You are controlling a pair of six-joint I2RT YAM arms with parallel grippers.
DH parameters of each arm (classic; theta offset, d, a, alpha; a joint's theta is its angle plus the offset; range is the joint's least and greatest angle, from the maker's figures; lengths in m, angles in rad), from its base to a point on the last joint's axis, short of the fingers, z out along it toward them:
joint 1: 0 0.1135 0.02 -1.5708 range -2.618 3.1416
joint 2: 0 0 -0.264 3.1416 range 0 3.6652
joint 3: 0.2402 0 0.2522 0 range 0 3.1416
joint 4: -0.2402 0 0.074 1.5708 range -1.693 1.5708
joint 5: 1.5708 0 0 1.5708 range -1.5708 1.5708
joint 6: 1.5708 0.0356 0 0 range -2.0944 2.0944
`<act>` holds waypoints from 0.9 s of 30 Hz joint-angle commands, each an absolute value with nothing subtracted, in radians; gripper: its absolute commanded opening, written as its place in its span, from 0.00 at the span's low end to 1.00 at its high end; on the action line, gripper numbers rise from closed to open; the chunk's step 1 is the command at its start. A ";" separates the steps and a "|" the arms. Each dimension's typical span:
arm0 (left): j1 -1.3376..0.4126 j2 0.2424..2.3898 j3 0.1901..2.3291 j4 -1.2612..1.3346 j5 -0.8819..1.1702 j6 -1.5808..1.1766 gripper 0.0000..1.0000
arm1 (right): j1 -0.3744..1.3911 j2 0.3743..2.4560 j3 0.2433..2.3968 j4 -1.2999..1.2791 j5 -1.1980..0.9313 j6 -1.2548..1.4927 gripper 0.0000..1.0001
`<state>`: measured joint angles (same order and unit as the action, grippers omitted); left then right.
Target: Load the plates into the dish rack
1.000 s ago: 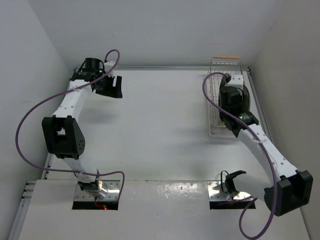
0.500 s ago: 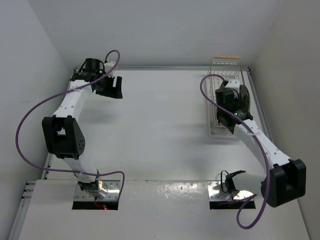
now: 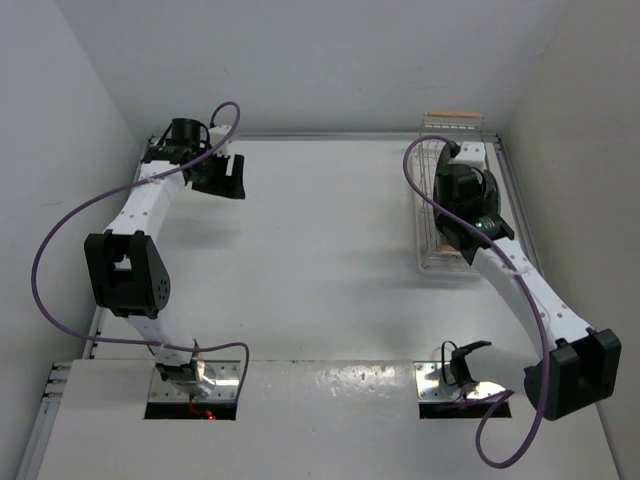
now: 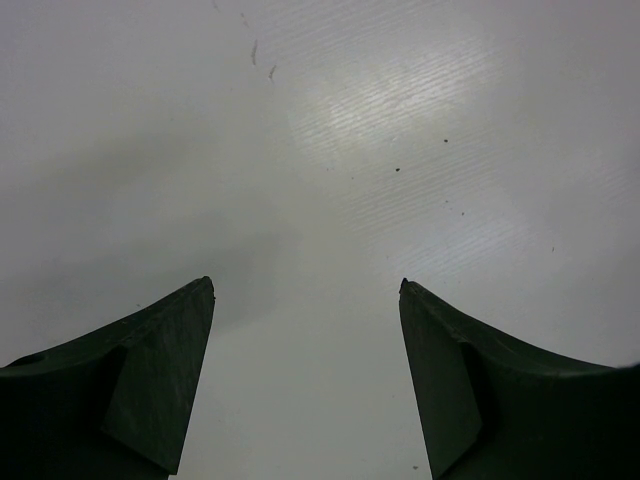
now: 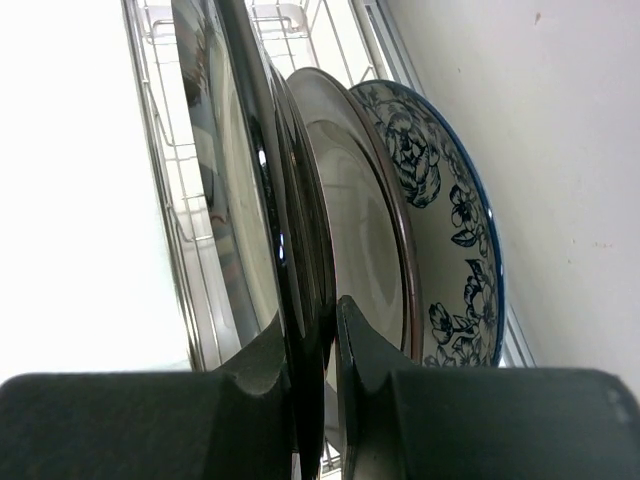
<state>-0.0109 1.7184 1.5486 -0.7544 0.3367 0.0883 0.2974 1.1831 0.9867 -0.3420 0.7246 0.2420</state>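
Observation:
The silver wire dish rack [image 3: 432,262] stands at the far right of the table, and its wires show in the right wrist view [image 5: 165,160]. Three plates stand on edge in it: the dark-rimmed plate [image 5: 270,200], the cream plate with brown rim [image 5: 350,200] and the blue floral plate [image 5: 450,230] nearest the wall. My right gripper [image 5: 312,325] is shut on the dark-rimmed plate's edge, over the rack in the top view [image 3: 462,190]. My left gripper [image 3: 222,178] is open and empty above bare table at the far left [image 4: 307,285].
The right side wall [image 5: 560,150] runs close beside the rack. The rack's wooden handle [image 3: 452,116] sits against the back wall. The left gripper is near the back left corner of the table.
The right wrist swung slightly toward the near left over the rack, then back toward the far right. The left arm has not moved.

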 commanded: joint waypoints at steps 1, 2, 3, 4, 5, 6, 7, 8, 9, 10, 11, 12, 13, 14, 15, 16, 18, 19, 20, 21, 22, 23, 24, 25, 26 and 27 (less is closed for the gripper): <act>0.002 1.671 1.548 -0.732 0.350 0.077 0.79 | 0.304 1.140 1.034 -0.215 0.759 0.261 0.00; 0.002 1.671 1.548 -0.732 0.350 0.077 0.79 | 0.307 1.144 1.028 -0.218 0.761 0.274 0.00; 0.002 1.671 1.548 -0.732 0.350 0.077 0.79 | 0.305 1.143 1.014 -0.221 0.759 0.285 0.00; 0.002 1.671 1.548 -0.732 0.350 0.077 0.79 | 0.305 1.141 0.999 -0.222 0.756 0.291 0.00; 0.002 1.671 1.548 -0.732 0.350 0.077 0.79 | 0.308 1.149 0.994 -0.219 0.750 0.304 0.00; 0.002 1.671 1.548 -0.732 0.350 0.077 0.79 | 0.307 1.152 0.982 -0.222 0.752 0.304 0.00; 0.002 1.671 1.548 -0.732 0.350 0.077 0.79 | 0.310 1.155 0.979 -0.225 0.746 0.307 0.00; 0.002 1.671 1.548 -0.732 0.350 0.077 0.79 | 0.311 1.164 0.976 -0.241 0.747 0.314 0.00; 0.002 1.671 1.548 -0.732 0.350 0.077 0.79 | 0.314 1.176 0.976 -0.247 0.747 0.321 0.00; 0.002 1.680 1.548 -0.732 0.350 0.077 0.79 | 0.321 1.180 0.973 -0.253 0.738 0.325 0.00; 0.002 1.680 1.548 -0.732 0.350 0.077 0.79 | 0.327 1.195 0.962 -0.258 0.735 0.336 0.00; 0.002 1.680 1.548 -0.732 0.350 0.077 0.79 | 0.333 1.198 0.956 -0.259 0.732 0.342 0.00; 0.002 1.680 1.548 -0.732 0.350 0.077 0.79 | 0.337 1.210 0.953 -0.259 0.736 0.342 0.00; 0.002 1.680 1.548 -0.732 0.350 0.077 0.79 | 0.342 1.225 0.947 -0.262 0.744 0.348 0.00; 0.002 1.680 1.548 -0.732 0.350 0.077 0.79 | 0.351 1.235 0.945 -0.271 0.753 0.351 0.00; 0.002 1.680 1.548 -0.732 0.341 0.077 0.79 | 0.354 1.244 0.943 -0.278 0.758 0.354 0.00; 0.002 1.680 1.548 -0.732 0.341 0.077 0.79 | 0.364 1.258 0.937 -0.278 0.758 0.364 0.00; 0.002 1.680 1.548 -0.732 0.341 0.077 0.79 | 0.367 1.264 0.937 -0.281 0.764 0.367 0.00; 0.002 1.680 1.548 -0.732 0.341 0.077 0.79 | 0.373 1.270 0.936 -0.287 0.767 0.371 0.00; 0.002 1.680 1.548 -0.732 0.341 0.077 0.79 | 0.371 1.278 0.936 -0.290 0.772 0.373 0.00; 0.002 1.680 1.548 -0.732 0.341 0.077 0.79 | 0.373 1.279 0.936 -0.293 0.778 0.382 0.00; 0.002 1.680 1.548 -0.732 0.341 0.077 0.79 | 0.373 1.281 0.937 -0.305 0.781 0.390 0.00; 0.002 1.680 1.548 -0.732 0.341 0.077 0.79 | 0.373 1.278 0.936 -0.307 0.782 0.388 0.04; 0.002 1.680 1.548 -0.732 0.341 0.077 0.79 | 0.371 1.278 0.936 -0.305 0.793 0.388 0.08; 0.002 1.680 1.548 -0.732 0.341 0.077 0.79 | 0.371 1.275 0.937 -0.305 0.793 0.388 0.11; 0.002 1.680 1.548 -0.732 0.341 0.077 0.79 | 0.370 1.270 0.933 -0.304 0.804 0.379 0.11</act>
<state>-0.0109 1.7184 1.5482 -0.7509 0.3359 0.0883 0.3645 1.2652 0.9253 -0.3813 0.7677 0.3489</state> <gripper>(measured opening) 0.790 0.124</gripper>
